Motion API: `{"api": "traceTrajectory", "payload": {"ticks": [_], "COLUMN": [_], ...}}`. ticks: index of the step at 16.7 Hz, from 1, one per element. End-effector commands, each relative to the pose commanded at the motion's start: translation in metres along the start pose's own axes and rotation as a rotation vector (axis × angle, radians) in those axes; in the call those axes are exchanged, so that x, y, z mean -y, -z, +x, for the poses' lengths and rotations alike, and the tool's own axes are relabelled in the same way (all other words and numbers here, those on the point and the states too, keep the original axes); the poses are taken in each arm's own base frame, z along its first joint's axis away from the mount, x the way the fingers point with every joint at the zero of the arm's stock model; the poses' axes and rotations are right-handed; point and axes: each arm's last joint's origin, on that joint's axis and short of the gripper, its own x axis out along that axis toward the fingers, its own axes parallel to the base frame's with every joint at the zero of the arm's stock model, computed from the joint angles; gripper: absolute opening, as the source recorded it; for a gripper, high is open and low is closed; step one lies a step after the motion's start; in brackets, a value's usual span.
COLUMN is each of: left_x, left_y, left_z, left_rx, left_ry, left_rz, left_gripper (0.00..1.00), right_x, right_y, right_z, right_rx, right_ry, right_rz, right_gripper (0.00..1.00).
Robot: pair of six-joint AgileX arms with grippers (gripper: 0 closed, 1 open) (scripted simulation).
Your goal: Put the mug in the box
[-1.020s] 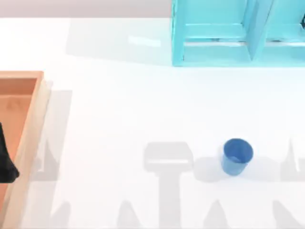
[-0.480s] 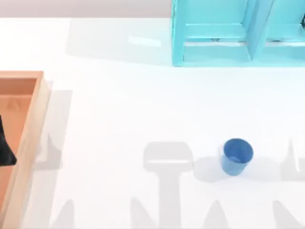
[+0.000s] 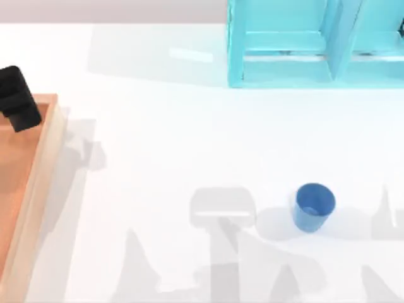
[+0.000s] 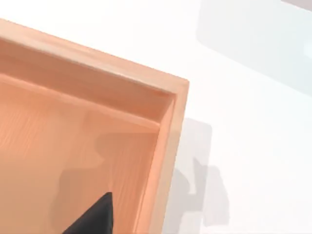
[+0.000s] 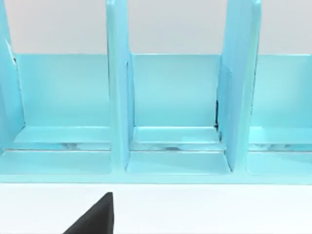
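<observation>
Near the desk's right side the mug (image 3: 314, 206) stands upright, well apart from the box (image 3: 44, 164); my left gripper (image 3: 19, 99) hovers over the box corner, and I cannot tell how its jaws stand.

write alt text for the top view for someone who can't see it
A small blue mug stands upright on the white table, right of centre, far from the wooden box at the left edge. The left gripper hangs over the box's far corner; a cyan shelf unit sits at the back.

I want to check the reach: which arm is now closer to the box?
Left. The left gripper hangs over the far corner of the box; the right gripper faces the blue shelf, away from it.
</observation>
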Motion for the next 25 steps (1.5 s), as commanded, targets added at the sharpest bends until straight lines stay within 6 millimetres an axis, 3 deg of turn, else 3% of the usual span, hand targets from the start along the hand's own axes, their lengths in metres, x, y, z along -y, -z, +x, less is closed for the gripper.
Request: {"api": "traceTrajectory", "payload": {"ticks": [5, 8, 10, 13, 17, 21, 25], "left_x": [0.07, 0.125, 0.166, 0.227, 0.297, 0.348, 0.38], "left_y": [-0.051, -0.06, -0.054, -0.03, 0.019, 0.073, 0.12], "left_z": [0.052, 0.088, 0.11, 0.131, 0.136, 0.119, 0.088], "left_rx": [-0.248, -0.369, -0.435, -0.51, -0.572, -0.609, -0.634], "left_ry": [-0.098, -0.152, -0.18, -0.209, -0.215, -0.187, -0.135], "left_rz": [-0.06, -0.053, -0.03, 0.018, 0.095, 0.176, 0.25], "left_gripper": [1.0, 1.0, 1.0, 1.0, 1.0, 1.0, 1.0], "right_x": [0.0, 0.0, 0.0, 0.0, 0.0, 0.0, 0.0], "right_y": [0.0, 0.0, 0.0, 0.0, 0.0, 0.0, 0.0], "right_z": [0.0, 0.0, 0.0, 0.0, 0.0, 0.0, 0.0], "right_rx": [0.0, 0.0, 0.0, 0.0, 0.0, 0.0, 0.0], "right_ry": [0.0, 0.0, 0.0, 0.0, 0.0, 0.0, 0.0], "right_rz": [0.0, 0.0, 0.0, 0.0, 0.0, 0.0, 0.0], "right_gripper": [1.0, 1.0, 1.0, 1.0, 1.0, 1.0, 1.0]}}
